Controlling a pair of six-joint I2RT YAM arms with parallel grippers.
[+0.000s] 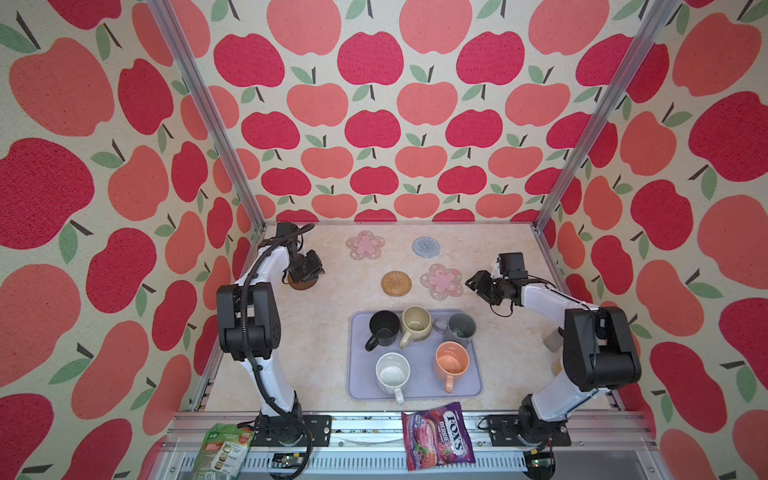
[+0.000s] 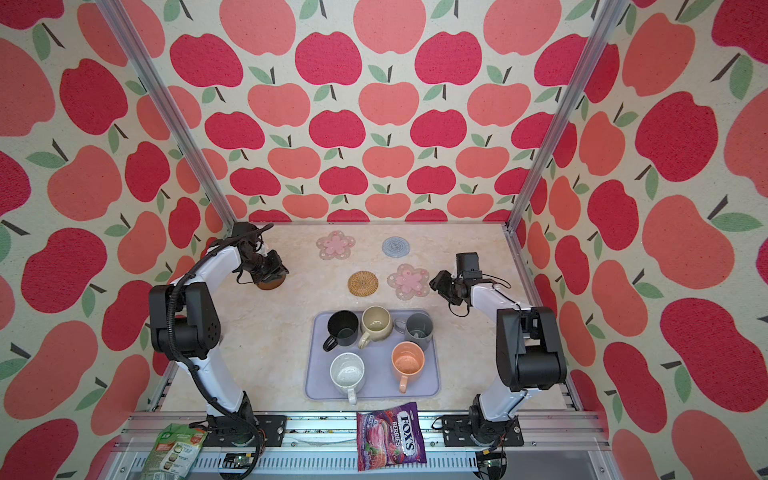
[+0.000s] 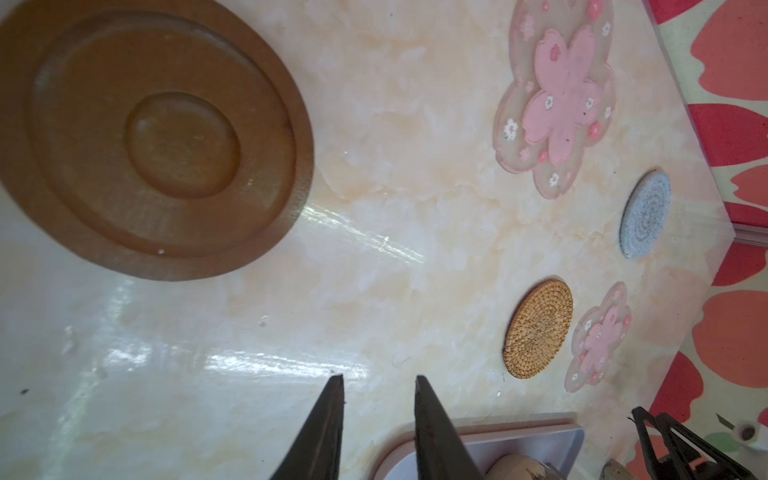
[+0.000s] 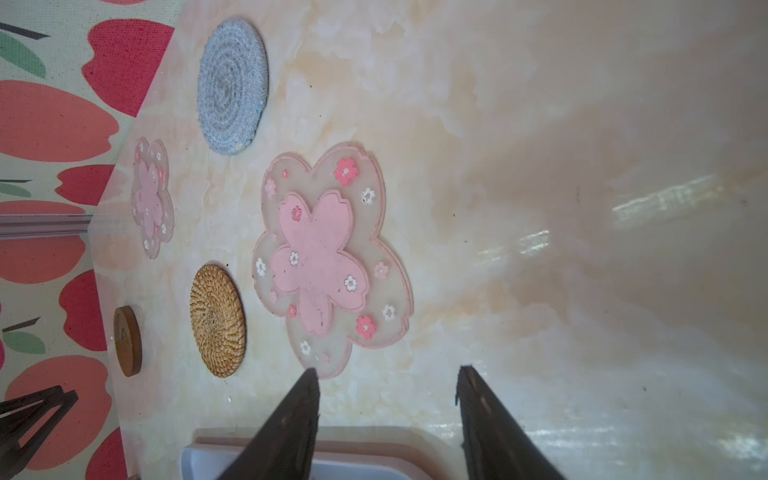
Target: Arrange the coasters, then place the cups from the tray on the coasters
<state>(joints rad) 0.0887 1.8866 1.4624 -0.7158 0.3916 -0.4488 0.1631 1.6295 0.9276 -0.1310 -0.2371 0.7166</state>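
Observation:
Five coasters lie on the table: a dark brown disc [image 1: 300, 285] [image 3: 153, 137], two pink flowers [image 1: 365, 244] [image 1: 441, 281], a grey-blue knit [image 1: 426, 247] and a tan rattan [image 1: 396, 283]. My left gripper [image 1: 309, 272] [image 3: 379, 377] hovers beside the brown disc, open and empty. Beside the nearer flower [image 4: 328, 262], my right gripper [image 1: 471, 284] [image 4: 388, 369] is open and holds nothing. The lavender tray [image 1: 361, 382] carries the black [image 1: 384, 328], beige [image 1: 416, 324], grey [image 1: 460, 327], speckled white [image 1: 392, 372] and orange [image 1: 452, 360] cups, all upright.
A purple candy bag [image 1: 438, 434] and a green packet [image 1: 224, 446] lie on the front rail. A small beige jar [image 1: 552, 340] stands half hidden behind the right arm. Apple-print walls and metal posts close in the table on three sides.

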